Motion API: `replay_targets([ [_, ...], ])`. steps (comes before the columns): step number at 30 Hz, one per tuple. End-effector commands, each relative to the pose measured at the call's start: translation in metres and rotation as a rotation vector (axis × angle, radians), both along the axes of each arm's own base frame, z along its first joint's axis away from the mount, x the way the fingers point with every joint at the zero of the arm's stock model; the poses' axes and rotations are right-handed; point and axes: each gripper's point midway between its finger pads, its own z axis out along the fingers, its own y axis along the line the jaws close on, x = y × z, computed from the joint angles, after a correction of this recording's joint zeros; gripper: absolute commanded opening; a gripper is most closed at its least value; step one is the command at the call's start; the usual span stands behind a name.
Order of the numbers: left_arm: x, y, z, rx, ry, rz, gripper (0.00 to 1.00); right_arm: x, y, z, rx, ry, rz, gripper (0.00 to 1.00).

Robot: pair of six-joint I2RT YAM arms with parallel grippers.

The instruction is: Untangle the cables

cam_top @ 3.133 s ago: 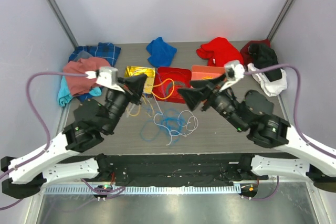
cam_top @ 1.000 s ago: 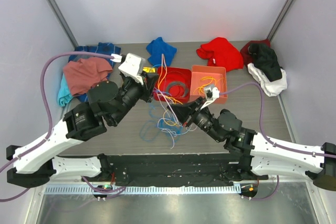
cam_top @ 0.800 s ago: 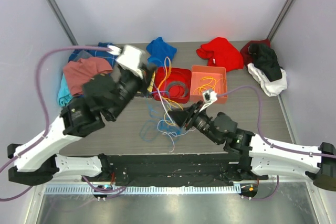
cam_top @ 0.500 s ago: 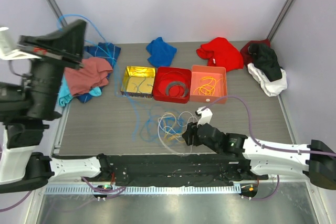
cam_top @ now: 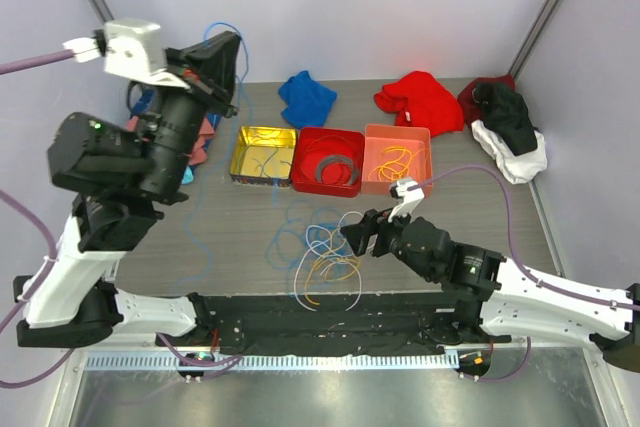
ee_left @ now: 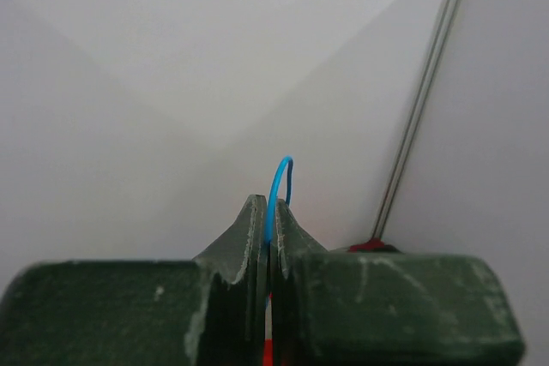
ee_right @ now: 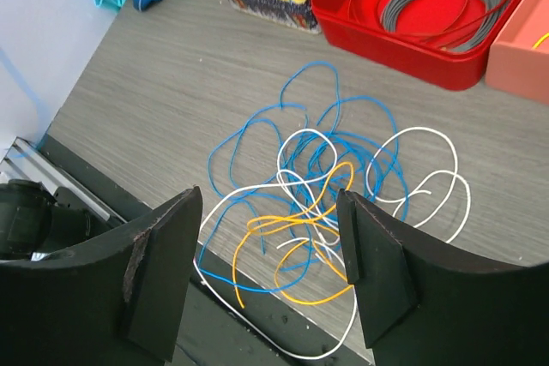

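**Left claw pinches 1 blue cable up high; right claw gapes over the heap**

The left gripper (cam_top: pixel 222 55) is raised well above the far-left corner of the table. Its 2 jaws are pressed together on a thin blue cable (ee_left: pixel 280 179). In the left wrist view, a short loop of that cable pokes out above the closed tips. From the top camera, the blue strand drops from the claw to the grey wood-grain table (cam_top: pixel 240 247) and trails along its left side towards the near edge.

The right gripper (ee_right: pixel 268 203) hangs low over the near middle of the table. Its 2 black fingers (ee_right: pixel 163 272) are spread wide with nothing between them. Right under it lies the loose tangle of thin blue, white and orange cables (ee_right: pixel 313 179), flat on the table. The tangle sits in front of a row of 3 trays: a yellow metal tin (cam_top: pixel 262 183), a red plastic tray (cam_top: pixel 328 192) and an orange plastic tray (cam_top: pixel 428 162). A flat grey ring (cam_top: pixel 330 169) lies in the red tray, and thin yellow wires (cam_top: pixel 395 159) lie in the orange one.
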Motion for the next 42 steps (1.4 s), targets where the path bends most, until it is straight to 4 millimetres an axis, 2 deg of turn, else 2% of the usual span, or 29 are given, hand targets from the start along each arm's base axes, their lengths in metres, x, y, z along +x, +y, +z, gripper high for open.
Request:
replay_targets([
  [1, 0.005, 0.019, 0.012, 0.043, -0.035, 0.119, 0.00, 0.004, -0.012, 0.022, 0.004, -0.060, -0.036, 0.72],
  [2, 0.011, 0.013, 0.008, 0.074, -0.031, 0.143, 0.00, 0.004, -0.013, 0.022, 0.007, -0.062, -0.036, 0.72],
  [4, 0.018, 0.015, 0.009, 0.104, -0.026, 0.209, 0.00, 0.003, -0.016, 0.022, 0.010, -0.064, -0.036, 0.72],
  [6, 0.033, 0.007, 0.001, 0.141, 0.006, 0.257, 0.00, 0.002, -0.019, 0.021, 0.013, -0.065, -0.039, 0.72],
  [7, 0.035, 0.009, 0.005, 0.132, 0.010, 0.267, 0.00, 0.002, -0.020, 0.020, 0.013, -0.064, -0.041, 0.72],
  [9, 0.054, 0.002, -0.006, 0.157, 0.050, 0.293, 0.00, 0.001, -0.023, 0.021, 0.014, -0.068, -0.043, 0.71],
  [10, 0.061, 0.010, -0.002, 0.149, 0.054, 0.307, 0.00, 0.001, -0.025, 0.021, 0.011, -0.067, -0.046, 0.71],
  [11, 0.066, 0.008, -0.004, 0.108, 0.078, 0.283, 0.00, 0.002, -0.026, 0.022, 0.007, -0.072, -0.051, 0.71],
  [12, 0.080, -0.002, -0.013, 0.128, 0.106, 0.281, 0.00, 0.002, -0.028, 0.023, 0.009, -0.076, -0.053, 0.71],
  [13, 0.087, 0.008, -0.017, 0.145, 0.133, 0.303, 0.00, 0.001, -0.031, 0.024, 0.009, -0.080, -0.057, 0.71],
  [15, 0.102, -0.001, -0.026, 0.143, 0.162, 0.294, 0.00, 0.002, -0.035, 0.027, 0.010, -0.090, -0.066, 0.71],
  [19, 0.122, 0.009, -0.026, 0.101, 0.168, 0.317, 0.00, 0.001, -0.041, 0.031, 0.016, -0.108, -0.070, 0.71],
  [23, 0.127, 0.016, -0.012, 0.066, 0.142, 0.330, 0.00, 0.000, -0.043, 0.031, 0.002, -0.114, -0.067, 0.71],
  [30, 0.116, 0.034, 0.024, -0.008, 0.035, 0.379, 0.00, 0.001, -0.046, 0.038, -0.008, -0.146, -0.062, 0.71],
  [35, 0.114, 0.052, 0.038, -0.011, -0.016, 0.486, 0.00, 0.000, -0.045, 0.043, -0.017, -0.161, -0.043, 0.71],
  [38, 0.108, 0.062, 0.054, -0.046, -0.068, 0.520, 0.00, -0.001, -0.044, 0.045, -0.020, -0.164, -0.030, 0.71],
  [42, 0.102, 0.067, 0.069, -0.075, -0.122, 0.531, 0.00, -0.003, -0.044, 0.044, -0.025, -0.161, -0.020, 0.71],
])
